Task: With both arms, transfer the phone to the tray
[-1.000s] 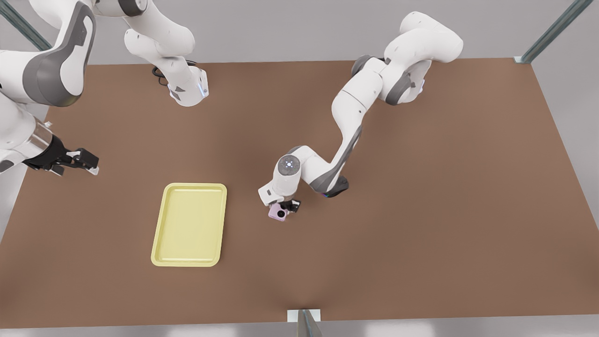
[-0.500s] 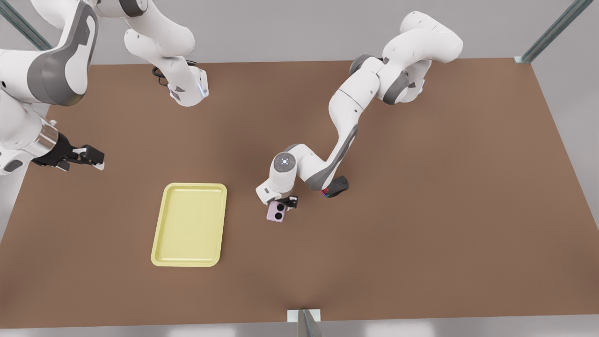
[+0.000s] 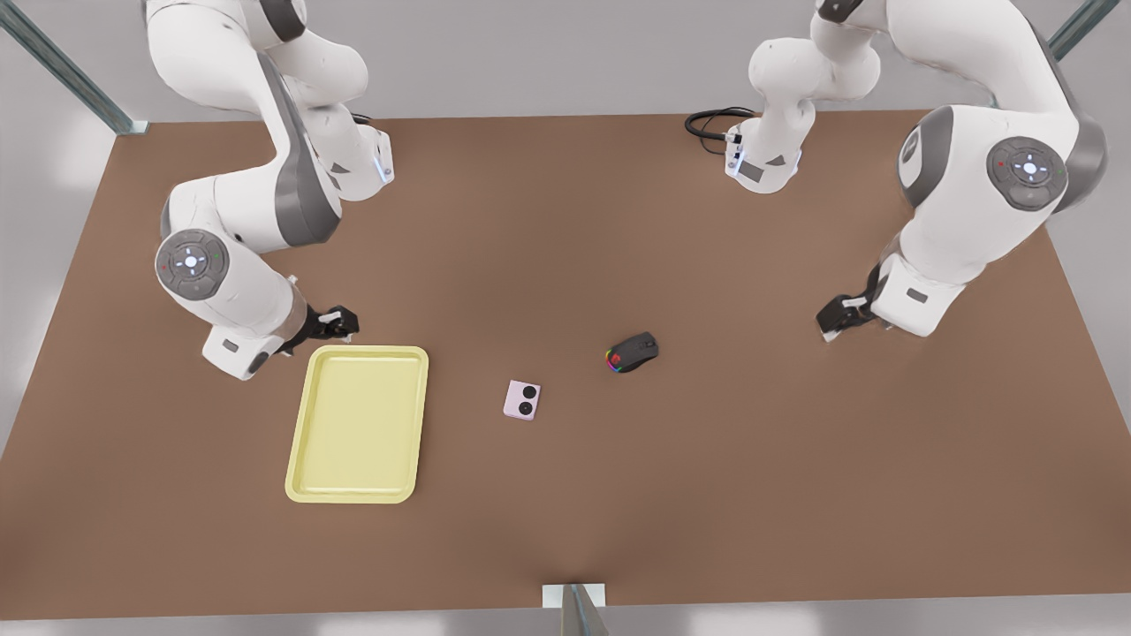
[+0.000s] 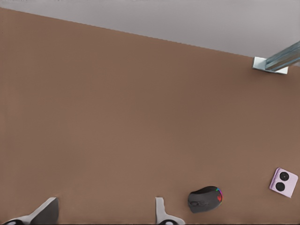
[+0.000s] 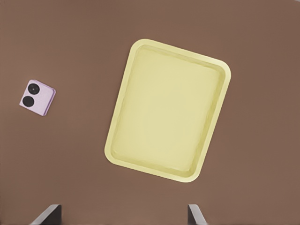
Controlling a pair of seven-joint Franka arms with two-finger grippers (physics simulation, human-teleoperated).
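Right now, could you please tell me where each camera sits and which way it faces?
Front view: high above the brown table, looking down on the pale yellow rectangular tray, pale pink square phone and black rainbow-lit mouse; both white arms show.
Left wrist view: on the left gripper, facing mouse and phone; its open fingertips show.
Right wrist view: on the right gripper, facing tray and phone; open fingertips show.
Shared: all three see the phone.

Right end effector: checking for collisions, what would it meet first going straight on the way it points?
Likely the tray, or the table beside its rim; depth is unclear. The open right end effector hangs near the tray's corner.
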